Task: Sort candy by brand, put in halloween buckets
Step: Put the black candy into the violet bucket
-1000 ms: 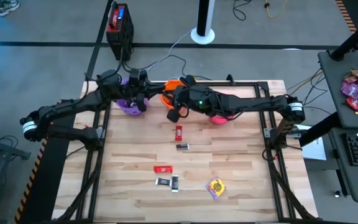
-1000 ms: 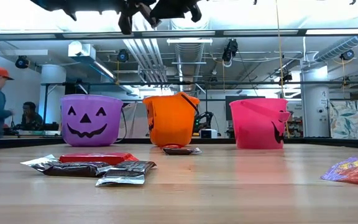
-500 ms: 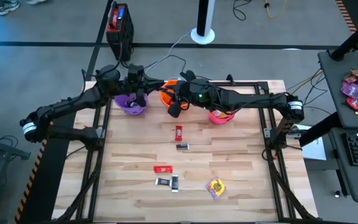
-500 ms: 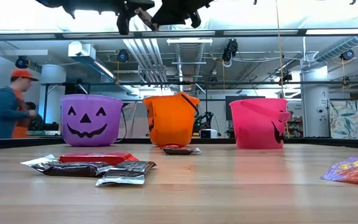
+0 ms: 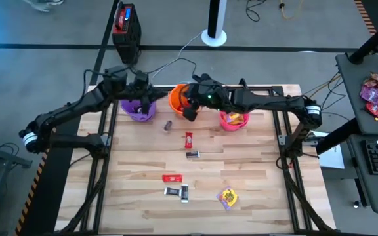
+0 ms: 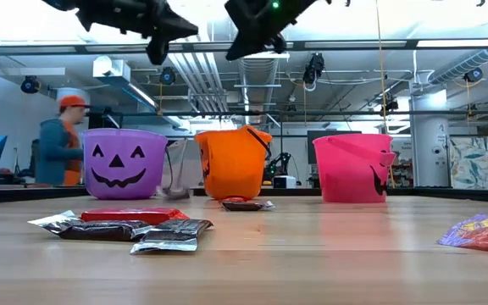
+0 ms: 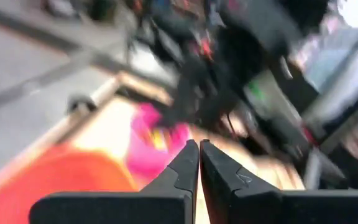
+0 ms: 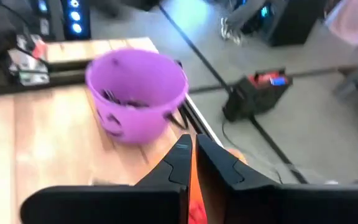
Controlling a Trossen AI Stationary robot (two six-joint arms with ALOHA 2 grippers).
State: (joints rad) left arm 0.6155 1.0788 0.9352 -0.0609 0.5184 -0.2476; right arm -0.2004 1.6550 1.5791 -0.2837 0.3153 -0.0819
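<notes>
Three halloween buckets stand along the far edge: purple (image 5: 138,109), orange (image 5: 178,97) and pink (image 5: 233,120). Candy lies on the wood: red bars (image 5: 189,138) (image 5: 172,177), dark bars (image 5: 192,155) (image 5: 176,191), a yellow packet (image 5: 228,197), and one small dark piece (image 5: 168,124) between the purple and orange buckets. My left gripper (image 5: 152,93) hangs shut above the purple bucket's far right rim. My right gripper (image 5: 189,113) hangs shut over the orange bucket's near right rim. Neither holds anything that I can see.
The purple bucket (image 8: 137,87) holds dark pieces and the pink one holds yellow packets. The two arms nearly meet over the buckets. A person (image 6: 58,140) stands beyond the table's far left. The table's near half has free room around the loose candy.
A small dark piece has come to lie on the table between the purple and orange buckets, where none lay before. My right gripper has moved a little toward the far right, uncovering the pink bucket. My left gripper has swung slightly away from the orange bucket.
</notes>
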